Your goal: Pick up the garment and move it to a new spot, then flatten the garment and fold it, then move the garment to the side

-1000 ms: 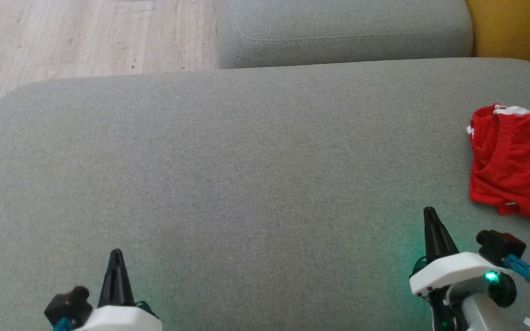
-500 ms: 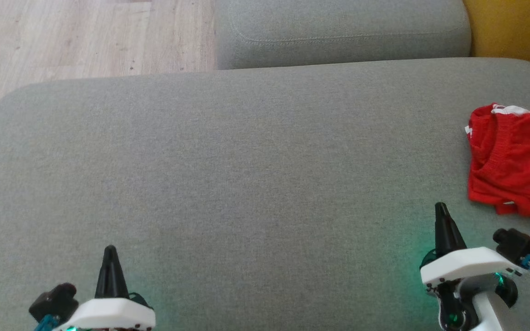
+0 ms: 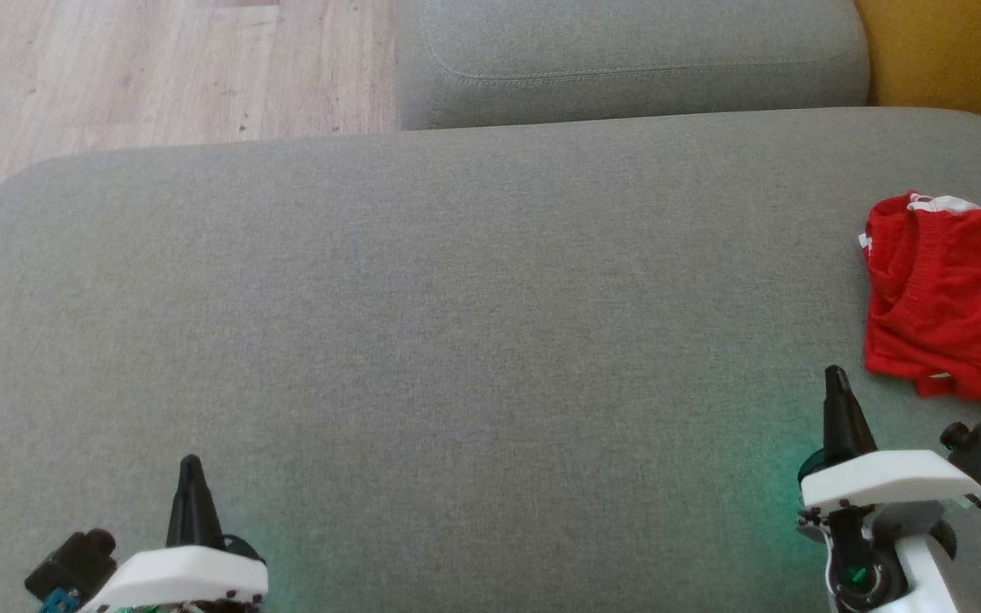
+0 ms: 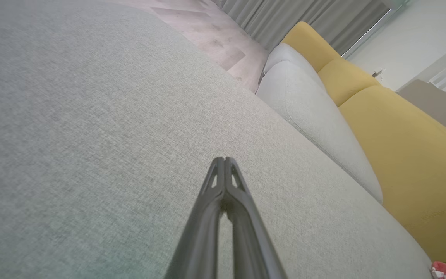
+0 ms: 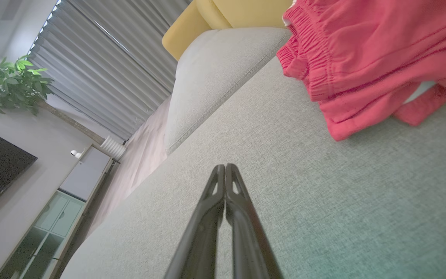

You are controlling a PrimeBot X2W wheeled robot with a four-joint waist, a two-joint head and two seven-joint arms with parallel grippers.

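Observation:
The garment is a folded red piece with white trim and an elastic waistband, lying at the right edge of the grey cushion. In the right wrist view the garment fills the upper right. A small red corner of the garment peeks in at the lower right of the left wrist view. My right gripper is shut and empty, just left of and below the garment, apart from it. Its fingertips are pressed together over bare cushion. My left gripper is shut and empty at the lower left, fingers closed.
A second grey cushion lies beyond the far edge. Yellow upholstery stands at the upper right. Wooden floor lies past the cushion's far left edge.
My right gripper has moved right and a little up, closer to the garment. My left gripper has slid slightly left. The garment has not moved.

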